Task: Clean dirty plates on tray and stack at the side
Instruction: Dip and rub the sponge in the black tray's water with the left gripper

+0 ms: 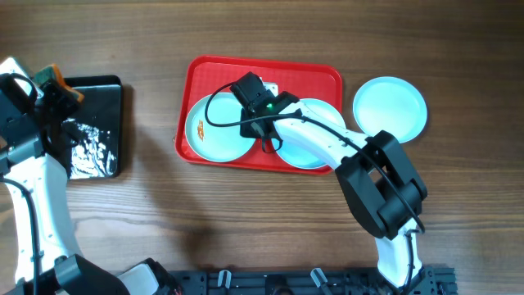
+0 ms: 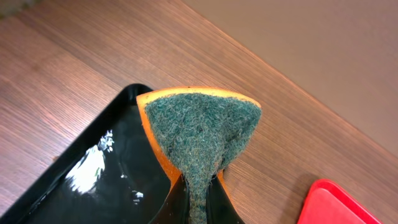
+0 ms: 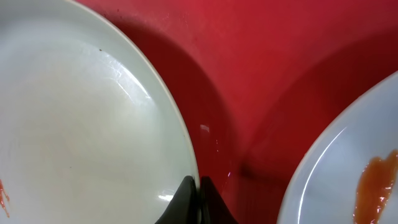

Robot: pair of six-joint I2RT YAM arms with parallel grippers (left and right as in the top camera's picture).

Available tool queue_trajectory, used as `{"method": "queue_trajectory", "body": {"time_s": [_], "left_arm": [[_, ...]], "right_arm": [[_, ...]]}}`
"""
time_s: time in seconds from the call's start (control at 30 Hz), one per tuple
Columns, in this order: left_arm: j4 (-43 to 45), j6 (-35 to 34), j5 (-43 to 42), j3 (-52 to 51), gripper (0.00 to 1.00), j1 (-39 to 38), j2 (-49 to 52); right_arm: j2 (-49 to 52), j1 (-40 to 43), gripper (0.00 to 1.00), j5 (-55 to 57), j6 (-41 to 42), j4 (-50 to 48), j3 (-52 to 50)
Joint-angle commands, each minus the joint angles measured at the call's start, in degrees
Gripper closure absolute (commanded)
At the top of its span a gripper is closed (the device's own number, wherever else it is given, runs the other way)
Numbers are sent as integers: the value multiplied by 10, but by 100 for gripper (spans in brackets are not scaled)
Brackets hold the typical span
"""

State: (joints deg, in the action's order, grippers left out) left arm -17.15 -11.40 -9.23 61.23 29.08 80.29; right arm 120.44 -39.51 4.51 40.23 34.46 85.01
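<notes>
**Overhead and wrist views.** We took the red tray [image 1: 264,67] as our landmark.

- **Plates on the tray.** Two plates lay inside it.
  - The left plate [image 1: 214,135] sat on the tray's left half. It bore an orange smear [image 1: 199,127] near the edge closest to the tray's left rim.
  - The right plate [image 1: 296,156] sat on the tray's right half, largely covered from above by the right arm [image 1: 327,143].
  - In the right wrist view we saw a second smear [image 3: 373,180] on the right plate, and bare red tray floor between the two plates.
- **Plate off the tray.** The third plate [image 1: 390,109] lay flat on the table [image 1: 246,229], just off the tray's right edge near its far right corner.
- **Right gripper.** The right gripper [image 3: 199,190] hung over the middle of the tray with its fingers pressed together. Their tips were at the left plate's rim, on the side facing the right plate. We could not tell whether the rim was pinched between them.
- **Black tray.** Well to the left of the red tray stood the black tray [image 1: 98,88], holding a glistening wet patch [image 1: 86,152].
- **Left gripper.** The left gripper [image 2: 198,196] was also well left of the red tray, over the black tray's rim. It was clenched on a sponge [image 2: 202,130] with an orange body, its green scouring face turned toward the wrist camera.
</notes>
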Motion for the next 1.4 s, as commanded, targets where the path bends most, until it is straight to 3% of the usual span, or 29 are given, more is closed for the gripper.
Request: {"method": "queue_trajectory", "body": {"time_s": [0.0,0.13,0.27,1.37], "left_arm": [[12,5,-111,4,96,28,23],[50,5,-362,4,96,121,42],[46,7,-456,4,96,165,46],[28,22,-447,3,96,165,76]], "right_arm": [[-7,-2,96,0,2,-1,-2],[-7,-2,95,0,2,-2,-2],[-7,-2,96,0,2,-3,-2],[-7,-2,96,0,-11,-3,-2]]}}
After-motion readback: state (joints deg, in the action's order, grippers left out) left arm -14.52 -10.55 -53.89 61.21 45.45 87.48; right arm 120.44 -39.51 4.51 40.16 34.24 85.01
